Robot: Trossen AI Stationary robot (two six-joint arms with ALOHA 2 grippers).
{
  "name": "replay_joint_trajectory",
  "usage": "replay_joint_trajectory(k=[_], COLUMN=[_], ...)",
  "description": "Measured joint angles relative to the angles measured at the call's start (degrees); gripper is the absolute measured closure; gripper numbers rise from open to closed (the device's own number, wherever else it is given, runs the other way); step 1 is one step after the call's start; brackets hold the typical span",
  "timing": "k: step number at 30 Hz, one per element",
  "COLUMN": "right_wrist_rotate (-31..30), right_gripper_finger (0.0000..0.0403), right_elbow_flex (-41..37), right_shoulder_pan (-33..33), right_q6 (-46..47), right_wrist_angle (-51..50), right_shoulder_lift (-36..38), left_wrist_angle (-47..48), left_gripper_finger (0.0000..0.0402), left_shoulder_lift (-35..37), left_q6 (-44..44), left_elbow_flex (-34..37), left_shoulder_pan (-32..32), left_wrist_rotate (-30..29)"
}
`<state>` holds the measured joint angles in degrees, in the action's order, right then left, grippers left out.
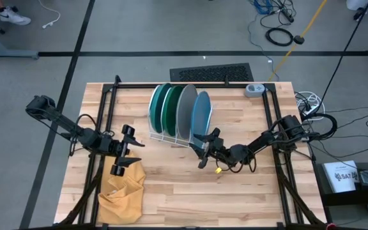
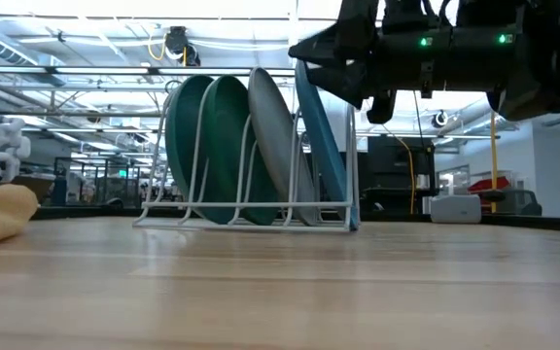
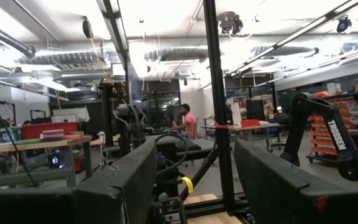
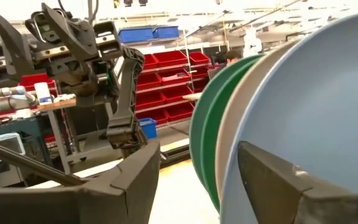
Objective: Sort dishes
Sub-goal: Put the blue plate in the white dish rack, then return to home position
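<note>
Far left of the top-down picture: left gripper [image 1: 124, 152], fingers half open. Holds nothing. Hangs just over the top edge of the yellow cloth [image 1: 121, 190], which lies crumpled in the lower left of the wooden table [image 1: 248, 191]. Looks like waiting, not working.

Upper middle: white wire rack [image 1: 168, 136] with all four plates standing on edge, side by side. From the left: first green plate [image 1: 156, 105], second green plate [image 1: 172, 108], then the grey plate [image 1: 186, 112], then the light blue plate [image 1: 201, 114]. Hard to say which green one is the dark one and which is the teal one. No plate flat on the table, and none in a gripper.

Just right of the rack and a bit lower: right gripper [image 1: 205, 148], half open too, with nothing gripped. Sits very close to the light blue plate, at its lower edge. In the right wrist picture, fills much of the right side with that plate [image 4: 328, 106], one dark finger [image 4: 272, 177] in front of it. Cannot tell if touching.

Probably one of two things: all plates put away, so nearly done, or none taken out, so barely begun. No way to tell which from here. Either way, next thing to watch: the light blue plate, nearest the open fingers.
</note>
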<state>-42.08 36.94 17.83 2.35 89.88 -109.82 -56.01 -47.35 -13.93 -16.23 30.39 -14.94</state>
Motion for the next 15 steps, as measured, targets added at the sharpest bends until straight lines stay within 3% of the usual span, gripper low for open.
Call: replay_joint_trajectory(k=[10, 15], right_wrist_rotate=[0.02, -1.26], right_gripper_finger=[0.0191, 0.0194], right_elbow_flex=[2.21, 2.24], right_shoulder_pan=[3.34, 6.92], right_q6=[-9.95, -14.13], right_wrist_angle=[-0.42, -6.09], right_shoulder_lift=[4.46, 9.54], left_wrist_angle=[0.90, 3.02], left_gripper_finger=[0.0185, 0.0185], left_shoulder_lift=[0.02, 0.00], left_q6=[0.11, 0.15], left_elbow_flex=[0.00, 0.00], left_shoulder_pan=[0.00, 0.02], left_wrist_rotate=[-0.02, -0.31])
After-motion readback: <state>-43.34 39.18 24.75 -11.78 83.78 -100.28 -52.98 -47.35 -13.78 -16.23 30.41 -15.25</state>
